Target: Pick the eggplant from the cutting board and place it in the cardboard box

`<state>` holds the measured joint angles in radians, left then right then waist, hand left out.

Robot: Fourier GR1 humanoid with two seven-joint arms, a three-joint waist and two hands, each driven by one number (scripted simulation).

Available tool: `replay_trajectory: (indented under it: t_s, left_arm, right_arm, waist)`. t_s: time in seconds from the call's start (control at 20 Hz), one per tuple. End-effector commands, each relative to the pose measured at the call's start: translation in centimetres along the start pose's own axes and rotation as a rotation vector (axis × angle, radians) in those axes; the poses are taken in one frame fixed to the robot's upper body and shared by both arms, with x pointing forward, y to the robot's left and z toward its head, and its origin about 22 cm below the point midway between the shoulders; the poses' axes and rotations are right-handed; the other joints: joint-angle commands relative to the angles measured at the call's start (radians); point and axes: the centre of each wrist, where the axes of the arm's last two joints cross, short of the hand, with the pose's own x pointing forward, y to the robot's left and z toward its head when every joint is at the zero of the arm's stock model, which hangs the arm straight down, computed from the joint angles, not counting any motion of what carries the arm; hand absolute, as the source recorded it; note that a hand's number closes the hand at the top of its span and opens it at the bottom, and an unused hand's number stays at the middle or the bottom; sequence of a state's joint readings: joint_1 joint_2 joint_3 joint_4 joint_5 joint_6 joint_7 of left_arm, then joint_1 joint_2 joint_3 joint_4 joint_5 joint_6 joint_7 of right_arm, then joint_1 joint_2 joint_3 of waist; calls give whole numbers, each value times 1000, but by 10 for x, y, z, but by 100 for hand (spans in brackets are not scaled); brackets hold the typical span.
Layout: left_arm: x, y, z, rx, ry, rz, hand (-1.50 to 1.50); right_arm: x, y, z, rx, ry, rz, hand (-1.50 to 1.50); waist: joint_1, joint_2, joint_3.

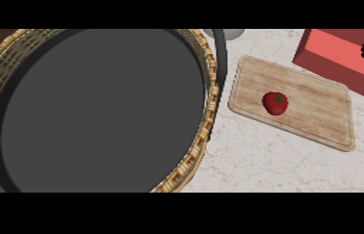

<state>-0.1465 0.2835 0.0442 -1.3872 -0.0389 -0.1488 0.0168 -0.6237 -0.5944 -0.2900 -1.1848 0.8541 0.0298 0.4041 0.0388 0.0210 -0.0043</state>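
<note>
Hands: only a fingertip of one shows in the head view, so their state cannot be told. Cutting board [295,103]: wooden, toward the counter's right edge, carrying one red, tomato-like item [275,103] with a green stem; no eggplant visible. Red box [331,55]: far right corner. Woven basket [99,108]: left. Advice: confirm the target, approach from above.

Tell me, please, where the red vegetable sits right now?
In the head view, the red vegetable lies on the cutting board at right, between the basket and red box.
</note>
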Motion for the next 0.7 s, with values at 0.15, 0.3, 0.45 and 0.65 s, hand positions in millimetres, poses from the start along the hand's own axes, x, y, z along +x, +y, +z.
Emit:
replay_trajectory:
  t_s: [0.15, 0.3, 0.45, 0.65]
  left_arm:
    - [43, -57, -22, -178, -174, 49, 0]
    - [48, -62, -22, -169, -198, 30, 0]
    - [33, -65, -19, -173, -167, 50, 0]
    - [36, -49, -20, -164, -163, 51, 0]
  right_arm:
    - [-36, 39, -12, 113, 99, -143, -150]
    - [-27, 50, -14, 103, 75, -212, -150]
    - [-29, 30, -24, 7, 45, -397, -150]
    - [-44, 38, -20, -148, 61, -594, -150]
  waist:
    - [-22, -5, 9]
    - [-19, -8, 8]
    - [-33, -9, 9]
    - [-53, -12, 11]
